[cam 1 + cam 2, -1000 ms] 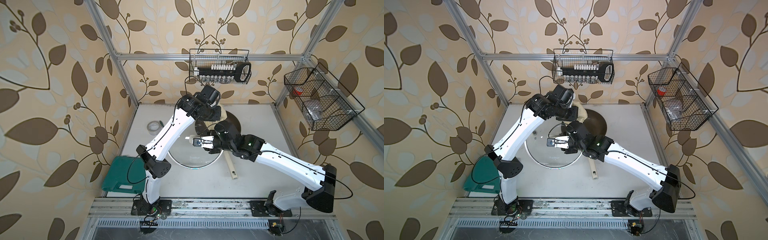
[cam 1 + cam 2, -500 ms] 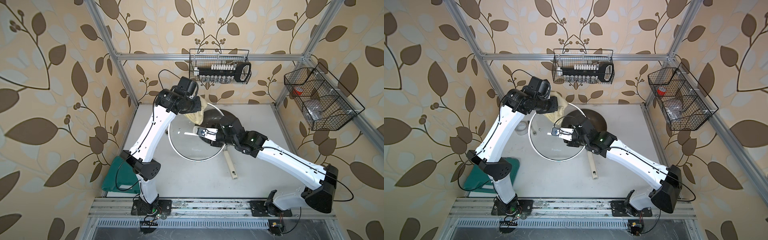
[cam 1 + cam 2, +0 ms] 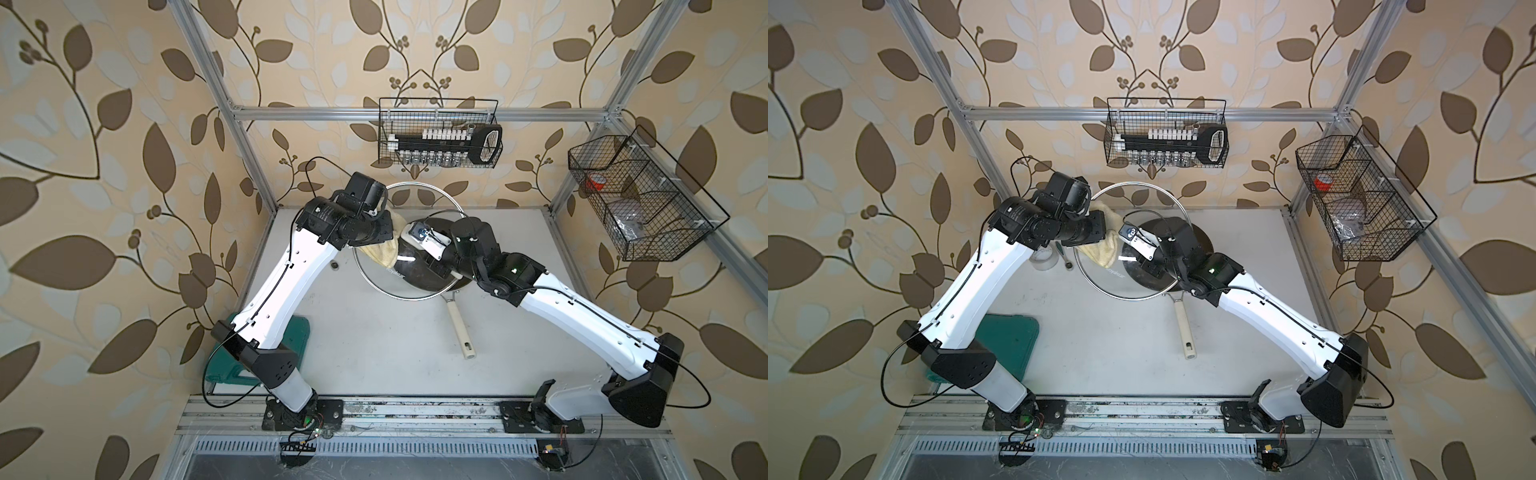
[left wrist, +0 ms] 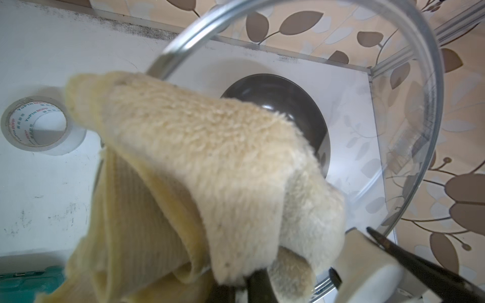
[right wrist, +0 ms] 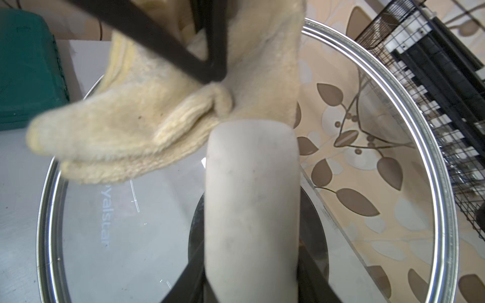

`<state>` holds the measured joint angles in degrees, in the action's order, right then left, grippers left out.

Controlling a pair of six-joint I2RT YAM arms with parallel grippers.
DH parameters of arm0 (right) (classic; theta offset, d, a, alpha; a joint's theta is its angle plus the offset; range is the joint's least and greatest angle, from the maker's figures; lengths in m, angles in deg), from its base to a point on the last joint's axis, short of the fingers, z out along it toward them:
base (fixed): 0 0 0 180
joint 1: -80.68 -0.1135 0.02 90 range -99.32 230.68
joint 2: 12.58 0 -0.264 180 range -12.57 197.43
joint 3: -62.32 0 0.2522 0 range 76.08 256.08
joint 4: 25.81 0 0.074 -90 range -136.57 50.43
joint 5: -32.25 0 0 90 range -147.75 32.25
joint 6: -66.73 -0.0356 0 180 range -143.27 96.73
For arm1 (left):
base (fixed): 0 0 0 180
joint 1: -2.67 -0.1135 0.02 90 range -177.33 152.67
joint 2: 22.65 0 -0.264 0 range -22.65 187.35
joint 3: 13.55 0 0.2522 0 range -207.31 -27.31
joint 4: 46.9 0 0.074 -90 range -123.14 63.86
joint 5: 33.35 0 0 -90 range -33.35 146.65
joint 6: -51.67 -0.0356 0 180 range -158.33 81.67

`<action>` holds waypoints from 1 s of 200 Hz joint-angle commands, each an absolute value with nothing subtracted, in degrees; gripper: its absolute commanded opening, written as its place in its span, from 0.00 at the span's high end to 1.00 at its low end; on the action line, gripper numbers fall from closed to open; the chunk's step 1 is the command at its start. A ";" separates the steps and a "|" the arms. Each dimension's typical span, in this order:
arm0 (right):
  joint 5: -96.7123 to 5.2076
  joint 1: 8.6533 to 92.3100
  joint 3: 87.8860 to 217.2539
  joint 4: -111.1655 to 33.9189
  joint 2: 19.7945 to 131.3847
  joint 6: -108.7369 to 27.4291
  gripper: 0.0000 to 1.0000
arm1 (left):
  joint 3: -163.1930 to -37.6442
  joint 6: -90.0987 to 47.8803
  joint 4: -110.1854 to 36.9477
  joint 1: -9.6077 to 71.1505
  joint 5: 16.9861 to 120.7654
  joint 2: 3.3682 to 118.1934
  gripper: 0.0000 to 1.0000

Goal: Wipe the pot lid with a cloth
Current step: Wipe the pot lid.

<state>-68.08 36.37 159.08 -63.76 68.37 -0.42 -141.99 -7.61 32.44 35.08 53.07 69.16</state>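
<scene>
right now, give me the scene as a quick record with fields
pot lid: held tilted, clear of the table, above the frying pan
cloth: bunched, at the handle side of the glass, near the rim
left tool: shut on the cloth
right tool: shut on the lid's cream handle
frying pan: on the table, stick handle toward the arm bases
other items: tape roll and green case, both on the left arm's side
stage: cloth at the glass; contact not certain
</scene>
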 commanded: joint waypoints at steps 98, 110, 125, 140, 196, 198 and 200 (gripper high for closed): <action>-70.09 37.79 171.71 -50.79 70.22 -13.95 1.00 | -131.38 5.44 21.50 47.67 52.24 64.64 1.00; -70.32 37.94 171.25 -50.70 69.89 -13.82 1.00 | -131.97 4.47 23.29 47.60 49.86 64.58 1.00; -70.33 38.32 170.60 -50.57 69.31 -13.74 1.00 | -132.67 3.40 25.49 46.63 47.68 64.03 1.00; -70.08 38.66 169.69 -50.15 68.50 -13.34 1.00 | -132.66 2.58 27.09 44.57 47.40 62.95 1.00; -62.14 38.62 162.25 -47.10 64.07 -6.14 1.00 | -133.21 -1.27 27.65 34.64 50.99 60.78 1.00; -61.77 38.66 161.87 -46.93 63.80 -5.89 1.00 | -133.28 -1.51 27.57 34.31 51.06 60.85 1.00; -61.44 38.67 161.56 -46.80 63.56 -5.52 1.00 | -133.35 -1.64 27.48 33.98 51.10 60.96 1.00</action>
